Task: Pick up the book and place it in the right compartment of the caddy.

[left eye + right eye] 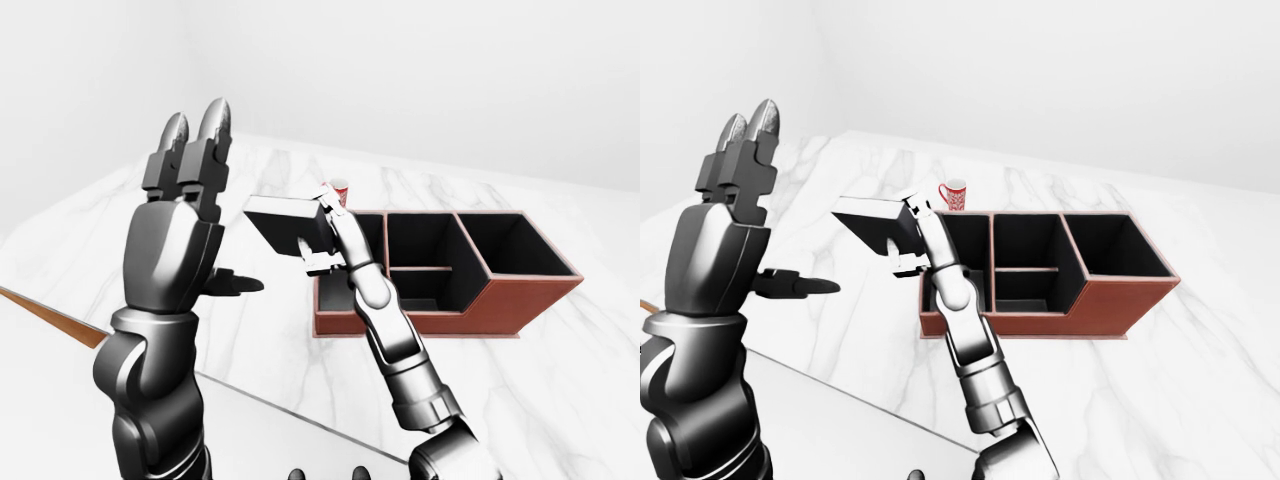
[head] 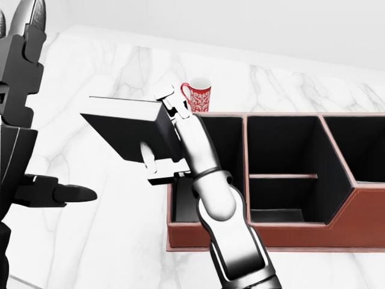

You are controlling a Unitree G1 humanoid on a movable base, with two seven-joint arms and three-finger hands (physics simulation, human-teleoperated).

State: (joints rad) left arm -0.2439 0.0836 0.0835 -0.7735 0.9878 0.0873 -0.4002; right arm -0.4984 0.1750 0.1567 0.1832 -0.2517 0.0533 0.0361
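Note:
The black book (image 2: 129,135) hangs tilted in the air just left of the caddy's left end, with my right hand (image 2: 160,129) shut on its right edge. The brown leather caddy (image 2: 361,223) with black compartments lies on the marble table; its right compartment (image 2: 364,147) holds nothing that I can see. My left hand (image 1: 205,190) is raised at the left of the left-eye view, fingers straight up and thumb pointing right, open and apart from the book.
A red-and-white mug (image 2: 197,95) stands on the table just beyond the caddy's far left corner. The white marble table (image 1: 270,340) ends in an edge at the bottom left of both eye views. A plain white wall rises behind.

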